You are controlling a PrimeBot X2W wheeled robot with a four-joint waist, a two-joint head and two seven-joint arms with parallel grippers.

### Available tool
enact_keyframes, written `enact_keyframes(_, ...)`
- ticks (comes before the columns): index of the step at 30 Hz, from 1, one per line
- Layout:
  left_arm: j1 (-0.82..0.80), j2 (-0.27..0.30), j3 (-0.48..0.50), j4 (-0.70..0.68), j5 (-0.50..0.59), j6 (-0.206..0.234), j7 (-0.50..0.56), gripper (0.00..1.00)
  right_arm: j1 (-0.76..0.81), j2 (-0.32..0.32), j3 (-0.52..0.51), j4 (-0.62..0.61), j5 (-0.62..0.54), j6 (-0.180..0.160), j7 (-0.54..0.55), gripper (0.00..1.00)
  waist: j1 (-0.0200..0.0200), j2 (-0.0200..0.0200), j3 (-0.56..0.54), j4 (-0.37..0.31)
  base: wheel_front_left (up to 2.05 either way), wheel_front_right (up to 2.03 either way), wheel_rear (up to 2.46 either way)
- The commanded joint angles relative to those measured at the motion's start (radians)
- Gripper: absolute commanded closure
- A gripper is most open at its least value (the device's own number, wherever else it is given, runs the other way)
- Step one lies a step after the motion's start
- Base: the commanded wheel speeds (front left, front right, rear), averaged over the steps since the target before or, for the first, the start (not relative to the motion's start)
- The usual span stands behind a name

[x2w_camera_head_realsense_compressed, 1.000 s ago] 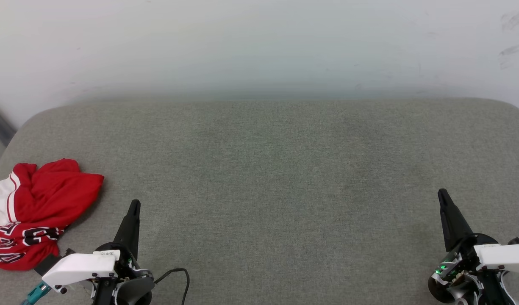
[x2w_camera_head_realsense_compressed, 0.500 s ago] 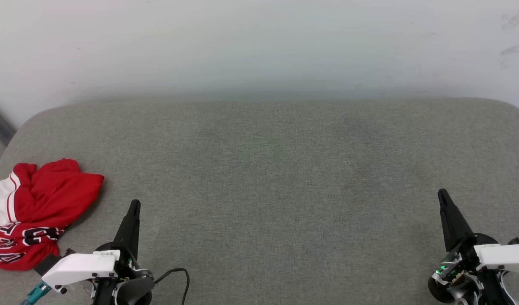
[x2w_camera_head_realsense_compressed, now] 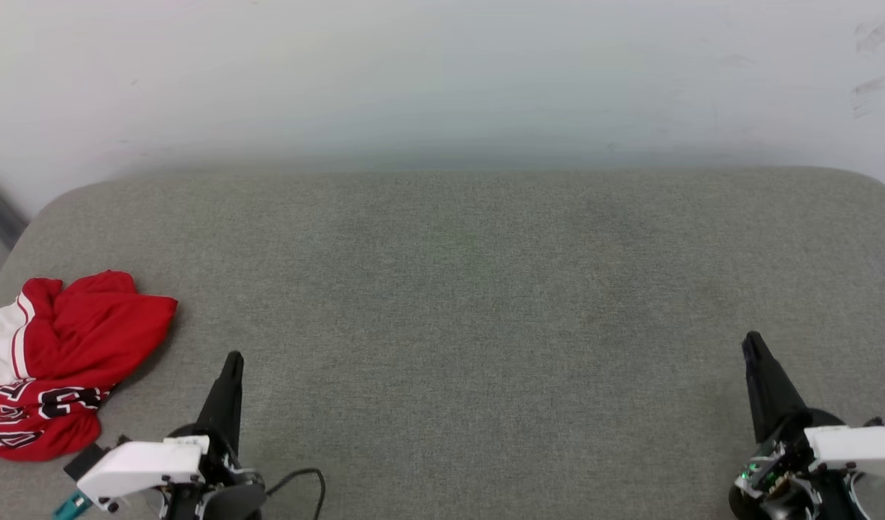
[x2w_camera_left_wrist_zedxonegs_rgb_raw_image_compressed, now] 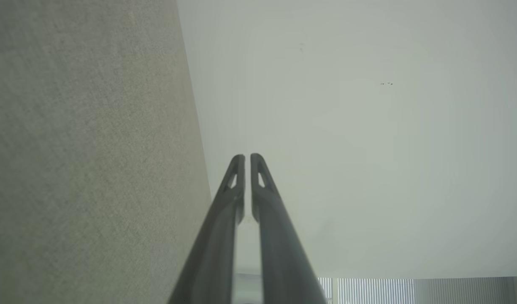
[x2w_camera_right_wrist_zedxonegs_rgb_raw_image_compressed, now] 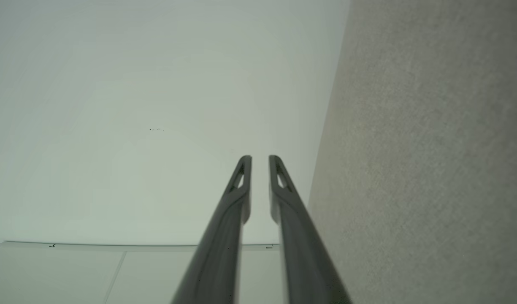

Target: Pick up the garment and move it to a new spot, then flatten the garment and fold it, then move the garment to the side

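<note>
the grey padded surface (x2w_camera_head_realsense_compressed: 456,289) runs wide and bare, with the garment (x2w_camera_head_realsense_compressed: 59,361) bunched at its far left edge, part hanging past the head view's frame. the left gripper (x2w_camera_left_wrist_zedxonegs_rgb_raw_image_compressed: 247,158) has its fingers nearly together, holding nothing; the right gripper (x2w_camera_right_wrist_zedxonegs_rgb_raw_image_compressed: 260,159) shows a narrow gap, also bare. a pinch on one loose fold could likely drag the heap off the edge.

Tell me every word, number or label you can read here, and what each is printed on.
Black, white-outlined characters on the crumpled red garment: cut off by folds, none reads as a whole word or number.
Small white label atop the left gripper housing: too small to read.
Nothing else carries text.
</note>
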Motion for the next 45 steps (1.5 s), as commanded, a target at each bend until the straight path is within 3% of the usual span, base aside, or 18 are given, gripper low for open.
enact_keyframes(1, -0.002, 0.000, -0.001, -0.003, 0.000, 0.000, -0.001, 0.00, -0.002, 0.000, 0.000, -0.003, 0.000, 0.000, -0.001, 0.00, 0.0000, -0.0001, 0.000, 0.000, 0.00, 0.00, 0.00)
enact_keyframes(14, -0.013, 0.001, -0.069, -0.033, 0.051, 0.000, -0.067, 0.00, 0.010, -0.013, 0.046, -0.041, -0.081, 0.000, -0.067, 0.00, 0.0000, -0.0001, 0.000, -0.003, 0.00, 0.00, 0.00)
enact_keyframes(45, -0.023, 0.001, -0.158, -0.090, 0.697, 0.007, -0.190, 0.00, 0.036, -0.029, 0.107, -0.127, -0.773, 0.000, -0.171, 0.00, 0.0000, -0.0001, -0.007, -0.006, 0.00, 0.00, 0.00)
